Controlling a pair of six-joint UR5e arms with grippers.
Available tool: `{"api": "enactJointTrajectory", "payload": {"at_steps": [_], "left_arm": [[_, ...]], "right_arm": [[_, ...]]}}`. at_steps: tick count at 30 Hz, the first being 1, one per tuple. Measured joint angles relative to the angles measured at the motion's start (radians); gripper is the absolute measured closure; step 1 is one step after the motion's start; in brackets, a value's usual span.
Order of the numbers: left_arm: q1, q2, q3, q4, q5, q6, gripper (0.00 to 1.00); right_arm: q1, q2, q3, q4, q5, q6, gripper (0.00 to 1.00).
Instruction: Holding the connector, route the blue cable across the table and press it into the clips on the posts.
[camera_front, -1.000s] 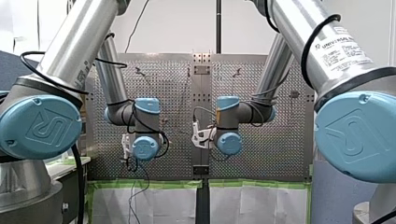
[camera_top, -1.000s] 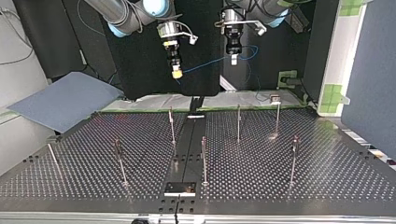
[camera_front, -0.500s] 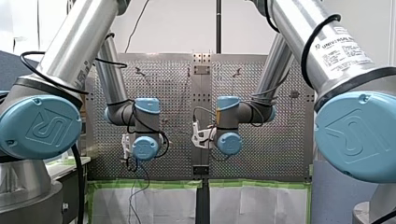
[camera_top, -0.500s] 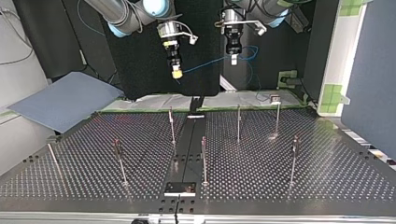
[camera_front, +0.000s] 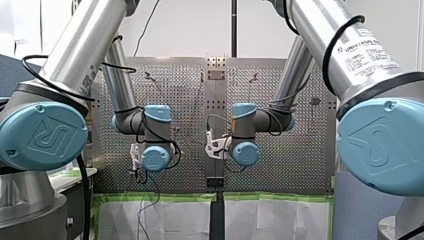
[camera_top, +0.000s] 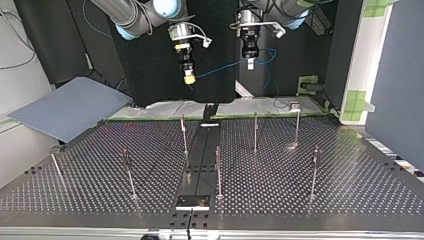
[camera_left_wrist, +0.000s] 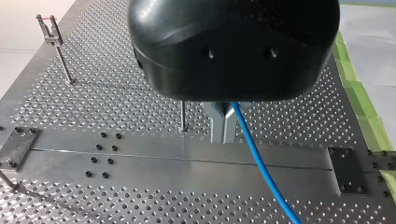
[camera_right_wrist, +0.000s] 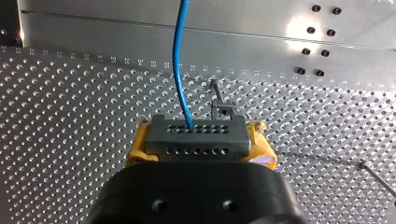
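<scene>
Both grippers hang high above the perforated table (camera_top: 310, 200). At the top view's left, my right gripper (camera_top: 189, 78) with yellow pads is shut on the grey connector (camera_right_wrist: 196, 135). From the connector the blue cable (camera_top: 222, 68) runs across to my left gripper (camera_top: 250, 63). There the metal fingers (camera_left_wrist: 223, 125) are shut on the cable (camera_left_wrist: 261, 170), and it loops on behind. Several thin posts with clips stand on the table, among them one (camera_top: 184, 135) left of the middle strip and one (camera_top: 255, 131) right of it. No cable sits in any clip.
A blue-grey sheet (camera_top: 70, 107) lies off the table's corner at the top view's left. A small dark plate (camera_top: 192, 201) sits on the middle strip at the near edge. Green tape (camera_top: 310, 80) runs along the far edge.
</scene>
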Motion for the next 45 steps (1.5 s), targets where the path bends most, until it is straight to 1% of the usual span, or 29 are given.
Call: {"api": "enactJointTrajectory", "payload": {"at_steps": [36, 39, 43, 45], "left_arm": [[0.002, -0.003, 0.002, -0.002, 0.000, -0.003, 1.00], [0.011, -0.020, 0.006, -0.017, 0.001, -0.006, 1.00], [0.016, -0.046, 0.007, -0.028, 0.001, -0.007, 1.00], [0.016, -0.051, 0.007, -0.030, 0.001, -0.008, 1.00]], "right_arm": [[0.001, 0.002, -0.001, 0.001, 0.000, -0.001, 1.00], [0.014, 0.015, -0.010, 0.014, 0.001, -0.003, 1.00], [0.046, 0.050, -0.016, 0.049, 0.001, -0.004, 1.00], [0.054, 0.067, -0.016, 0.065, 0.002, -0.004, 1.00]]}}
